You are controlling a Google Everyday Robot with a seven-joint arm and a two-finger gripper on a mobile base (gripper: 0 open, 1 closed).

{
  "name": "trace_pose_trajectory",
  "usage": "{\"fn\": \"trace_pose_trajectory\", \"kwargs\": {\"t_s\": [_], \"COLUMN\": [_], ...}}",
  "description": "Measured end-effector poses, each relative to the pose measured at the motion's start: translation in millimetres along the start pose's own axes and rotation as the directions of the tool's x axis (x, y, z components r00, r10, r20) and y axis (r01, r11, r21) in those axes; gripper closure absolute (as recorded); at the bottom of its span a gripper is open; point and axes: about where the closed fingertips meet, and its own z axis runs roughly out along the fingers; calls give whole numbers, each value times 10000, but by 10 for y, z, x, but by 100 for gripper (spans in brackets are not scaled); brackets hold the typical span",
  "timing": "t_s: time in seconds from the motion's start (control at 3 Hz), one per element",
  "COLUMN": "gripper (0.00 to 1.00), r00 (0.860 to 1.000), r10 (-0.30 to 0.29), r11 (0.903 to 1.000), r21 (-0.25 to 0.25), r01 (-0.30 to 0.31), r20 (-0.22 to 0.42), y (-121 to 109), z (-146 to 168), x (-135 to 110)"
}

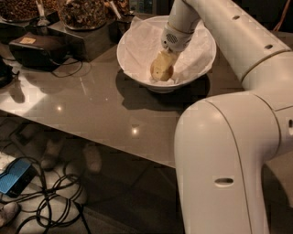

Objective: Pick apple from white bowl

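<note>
The white bowl (137, 41) stands on the grey table, lined with crumpled white paper. My arm comes in from the right and bends down into the bowl. My gripper (161, 69) is low inside it, near the bottom and slightly left of centre. A small rounded yellowish shape at the gripper's tip looks like the apple (166, 74). It is partly covered by the gripper, and I cannot tell whether it is held.
Dark containers of brown snacks (82, 11) stand behind and left of the bowl. A black device (39, 48) with a cable lies on the table's left side. Below the table's front edge (91, 144), cables and a blue object (16, 176) lie on the floor.
</note>
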Motion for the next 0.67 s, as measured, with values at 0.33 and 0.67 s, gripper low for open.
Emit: {"fn": "trace_pose_trajectory", "kwargs": {"t_s": [0.33,0.67], "gripper": [88,100], "r00": [10000,9989], "r10": [0,-185], "r11": [10000,9994], "r21": [0,294], "r01": [0,173], "r20": [0,426], "y": [0,38], "z": [0,-160], "x": [0,-61]}}
